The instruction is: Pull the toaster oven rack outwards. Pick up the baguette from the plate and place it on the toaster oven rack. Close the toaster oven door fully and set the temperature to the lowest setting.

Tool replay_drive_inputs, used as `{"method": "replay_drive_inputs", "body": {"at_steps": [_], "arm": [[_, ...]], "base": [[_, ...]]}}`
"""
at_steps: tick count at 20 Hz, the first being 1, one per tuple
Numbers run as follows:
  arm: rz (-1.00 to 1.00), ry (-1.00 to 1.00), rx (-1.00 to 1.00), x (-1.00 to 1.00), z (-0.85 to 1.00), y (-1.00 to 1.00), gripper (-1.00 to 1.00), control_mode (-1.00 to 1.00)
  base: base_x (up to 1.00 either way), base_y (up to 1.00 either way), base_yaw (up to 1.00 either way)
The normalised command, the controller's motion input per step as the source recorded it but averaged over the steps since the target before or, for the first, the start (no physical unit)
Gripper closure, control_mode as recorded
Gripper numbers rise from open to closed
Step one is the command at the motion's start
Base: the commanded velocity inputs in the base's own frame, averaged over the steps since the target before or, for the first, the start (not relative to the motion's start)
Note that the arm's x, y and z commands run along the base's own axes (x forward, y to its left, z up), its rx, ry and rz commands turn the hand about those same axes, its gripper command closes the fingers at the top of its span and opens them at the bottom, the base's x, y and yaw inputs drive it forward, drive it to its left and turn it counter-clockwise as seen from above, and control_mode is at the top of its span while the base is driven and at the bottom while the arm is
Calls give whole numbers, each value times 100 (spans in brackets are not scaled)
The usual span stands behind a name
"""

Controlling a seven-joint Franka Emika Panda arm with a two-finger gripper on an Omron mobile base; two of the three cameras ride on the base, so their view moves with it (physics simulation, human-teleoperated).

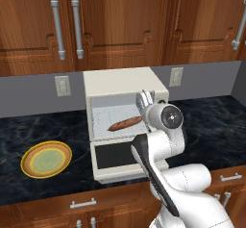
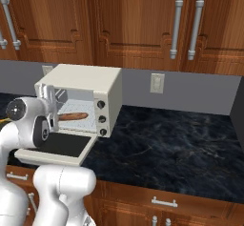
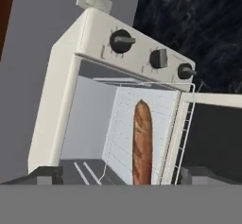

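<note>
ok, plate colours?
The plate has a yellow rim, an orange ring and a pale green centre; it shows best in the left base view.

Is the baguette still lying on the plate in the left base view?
No: the plate sits bare on the counter, while the baguette lies on the toaster oven rack inside the open oven.

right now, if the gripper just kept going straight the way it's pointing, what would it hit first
Most likely the baguette lying on the rack of the toaster oven. The open gripper points into the cavity with the loaf centred between its fingertips, though depth is hard to judge.
</note>
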Motion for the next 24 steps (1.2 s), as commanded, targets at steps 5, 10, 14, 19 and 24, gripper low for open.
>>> {"method": "replay_drive_inputs", "body": {"at_steps": [5, 10, 14, 19, 24], "arm": [[0, 10, 7, -49, 27, -21, -100, -100], [1, 4, 4, -32, -2, -4, -100, -100], [17, 11, -4, -17, -9, 0, -100, -100], [29, 8, -8, -12, 0, 0, -100, -100], [32, 5, -10, -3, 0, 0, -100, -100]], "base": [[0, 0, 0], [0, 0, 0], [0, 0, 0], [0, 0, 0], [0, 0, 0]]}}
